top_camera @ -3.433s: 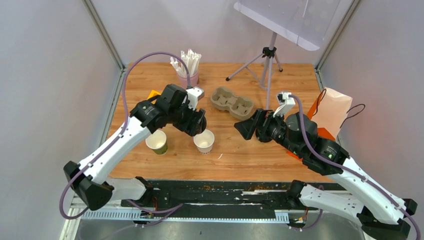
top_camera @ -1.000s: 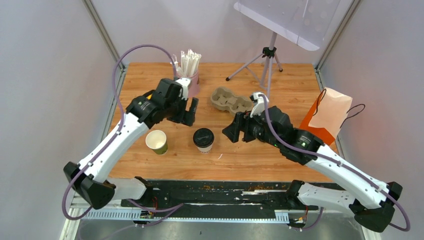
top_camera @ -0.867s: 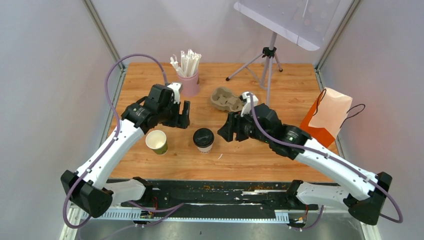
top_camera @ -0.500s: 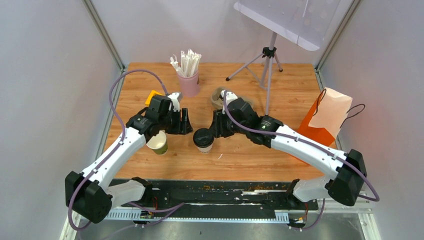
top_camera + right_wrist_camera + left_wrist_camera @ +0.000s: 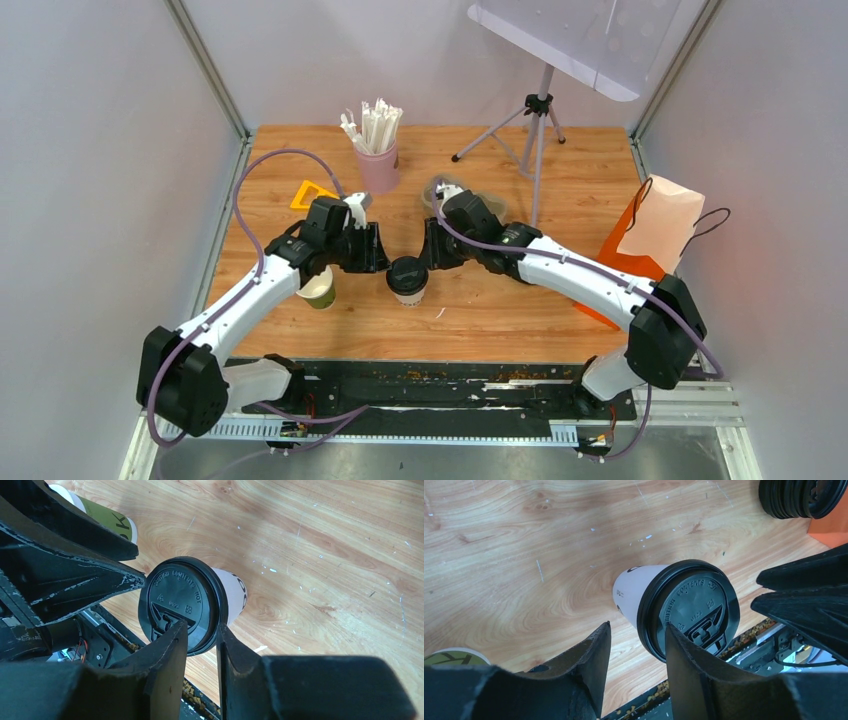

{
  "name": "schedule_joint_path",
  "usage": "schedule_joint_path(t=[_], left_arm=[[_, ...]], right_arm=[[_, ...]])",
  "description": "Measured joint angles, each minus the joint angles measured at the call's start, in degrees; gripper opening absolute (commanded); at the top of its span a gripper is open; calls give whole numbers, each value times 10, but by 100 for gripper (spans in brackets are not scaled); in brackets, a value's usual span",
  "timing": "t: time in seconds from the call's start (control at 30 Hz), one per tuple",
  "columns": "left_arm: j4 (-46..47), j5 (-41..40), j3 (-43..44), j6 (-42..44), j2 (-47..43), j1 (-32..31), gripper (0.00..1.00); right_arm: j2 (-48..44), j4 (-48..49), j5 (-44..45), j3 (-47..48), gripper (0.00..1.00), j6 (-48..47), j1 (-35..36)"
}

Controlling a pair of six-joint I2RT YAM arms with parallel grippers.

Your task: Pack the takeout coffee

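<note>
From above, the white cup (image 5: 407, 280), black-lidded, stood near the front middle of the table (image 5: 500, 310). The open-topped green cup (image 5: 320, 292) stood just to its left. The left gripper (image 5: 378, 252) and right gripper (image 5: 430, 248) closed in on the white cup's far side from either hand.

In the left wrist view, the left fingers (image 5: 589, 655) stood apart, clamping nothing, with the lid (image 5: 691, 607) beside one of them.

In the right wrist view, the right fingers (image 5: 165, 655) left a narrow gap over the lid's edge. They were not pinching it.
</note>
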Motion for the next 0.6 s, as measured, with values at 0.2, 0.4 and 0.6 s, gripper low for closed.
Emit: schedule_joint_path(t=[0.2, 0.4, 0.6], left_arm=[[14, 10, -5, 1, 7, 0, 49], [28, 26, -14, 2, 15, 0, 46], [45, 41, -21, 1, 16, 0, 43]], right_arm=[[13, 5, -14, 0, 25, -1, -1], [24, 5, -21, 1, 21, -4, -1], [25, 4, -22, 1, 16, -5, -1]])
